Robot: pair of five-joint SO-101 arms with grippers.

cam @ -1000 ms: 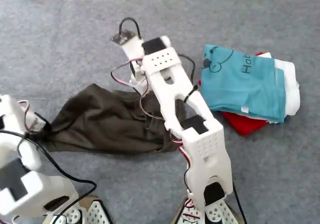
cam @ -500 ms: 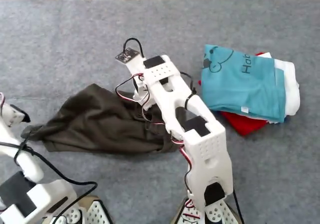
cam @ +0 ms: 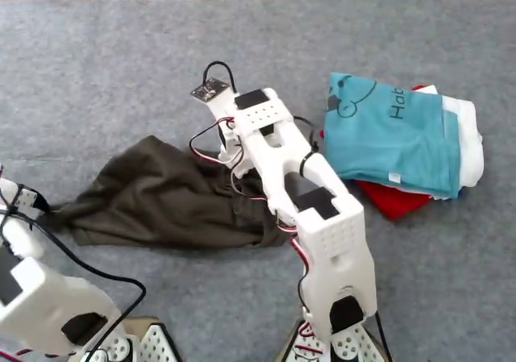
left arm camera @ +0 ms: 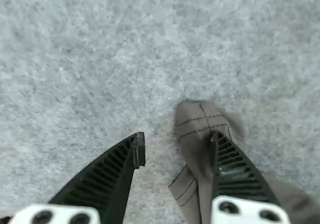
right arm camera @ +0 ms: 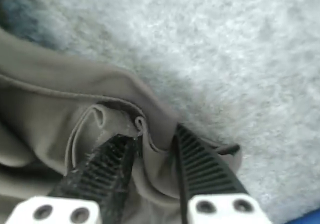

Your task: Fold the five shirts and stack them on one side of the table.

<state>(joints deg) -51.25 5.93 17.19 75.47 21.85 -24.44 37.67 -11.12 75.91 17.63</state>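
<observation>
The left arm has dropped back toward the near left corner of the surface (cam: 97,64) since a second ago, and the right arm has come down a little. The left hand (left arm camera: 176,144) is part open. One finger hangs over a stitched corner of the dark olive shirt (cam: 161,197) and the other over bare grey, though whether that finger touches the cloth is hard to tell. The shirt lies crumpled and unfolded on the middle-left of the surface, with its left tip drawn out toward the left arm and its right end under the right arm. The right hand (right arm camera: 155,136) is down on the shirt's far edge, narrowed, with a raised fold of hem pinched between its fingers. Over on the right sits the folded stack, with the teal shirt (cam: 387,136) on top. A white shirt (cam: 466,132) and a red shirt (cam: 391,201) peek out beneath it.
</observation>
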